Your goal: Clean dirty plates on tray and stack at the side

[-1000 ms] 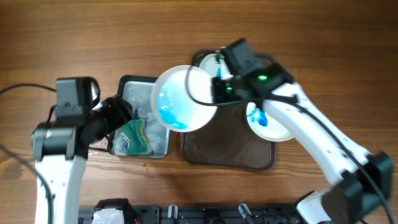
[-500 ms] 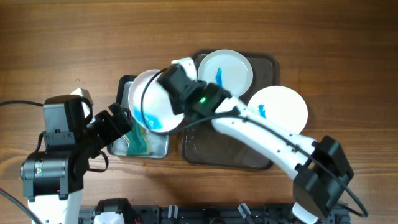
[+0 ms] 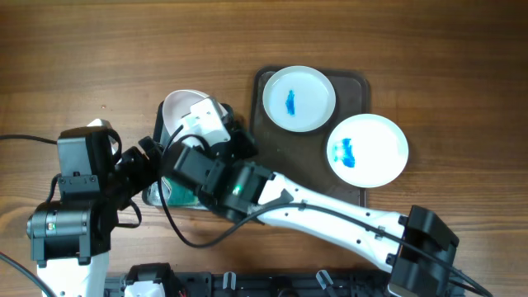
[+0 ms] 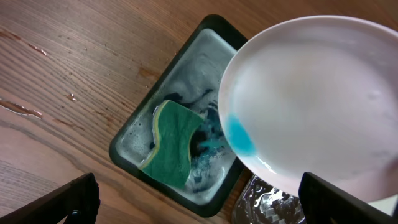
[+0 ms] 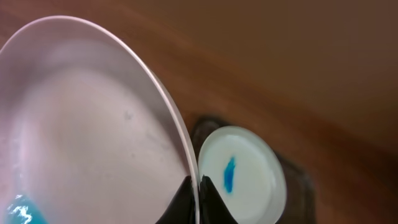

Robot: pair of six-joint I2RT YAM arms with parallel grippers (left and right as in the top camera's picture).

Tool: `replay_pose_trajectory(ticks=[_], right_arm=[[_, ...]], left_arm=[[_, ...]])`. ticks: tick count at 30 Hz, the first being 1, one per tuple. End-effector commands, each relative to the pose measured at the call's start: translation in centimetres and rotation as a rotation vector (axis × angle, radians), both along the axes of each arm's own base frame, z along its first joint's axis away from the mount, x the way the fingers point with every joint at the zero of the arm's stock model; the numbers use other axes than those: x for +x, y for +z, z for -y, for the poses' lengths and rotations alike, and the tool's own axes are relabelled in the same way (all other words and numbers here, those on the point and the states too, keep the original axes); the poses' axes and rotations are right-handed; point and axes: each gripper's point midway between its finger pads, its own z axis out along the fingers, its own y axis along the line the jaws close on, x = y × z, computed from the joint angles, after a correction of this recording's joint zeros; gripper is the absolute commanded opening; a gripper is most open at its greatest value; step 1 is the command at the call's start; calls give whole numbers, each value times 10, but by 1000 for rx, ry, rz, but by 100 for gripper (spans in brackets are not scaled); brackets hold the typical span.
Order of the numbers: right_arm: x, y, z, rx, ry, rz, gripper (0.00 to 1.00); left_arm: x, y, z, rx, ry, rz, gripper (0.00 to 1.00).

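Note:
My right gripper (image 5: pixel 199 188) is shut on the rim of a white plate (image 5: pixel 93 124) and holds it tilted over the grey sponge tray (image 4: pixel 127 140). That plate (image 4: pixel 311 93) has a blue smear (image 4: pixel 239 134) near its lower edge. In the overhead view only part of it (image 3: pixel 177 107) shows behind the right arm. Two more plates with blue smears (image 3: pixel 299 99) (image 3: pixel 367 150) lie on the dark brown tray (image 3: pixel 355 82). My left gripper (image 4: pixel 205 208) stands wide open, raised beside the sponge tray, with nothing between its fingers.
A green-yellow sponge (image 4: pixel 174 143) lies in soapy, blue-tinted water in the grey tray. The brown tray's wet front-left corner (image 4: pixel 273 199) sits right next to it. The right arm (image 3: pixel 330 219) stretches across the table's front. Bare wood surrounds both trays.
The right arm has swung the held plate left, from above the brown tray to over the grey sponge tray. The left gripper has opened fully and pulled back a little.

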Motion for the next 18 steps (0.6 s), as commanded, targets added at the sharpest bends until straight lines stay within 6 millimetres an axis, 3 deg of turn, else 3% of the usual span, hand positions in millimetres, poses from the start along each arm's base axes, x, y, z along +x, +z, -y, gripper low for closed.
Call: replay_pose_trajectory(ticks=[1, 11, 18], right_arm=[[-6, 50, 4, -54, -30, 160, 4], [-21, 73, -9, -127, -8, 258, 4], [-21, 73, -9, -138, -3, 258, 4]], left_arm=[[0, 7, -4, 11, 21, 21, 100], [-2, 6, -7, 22, 29, 9, 100], [-16, -2, -47, 101, 282, -52, 100]])
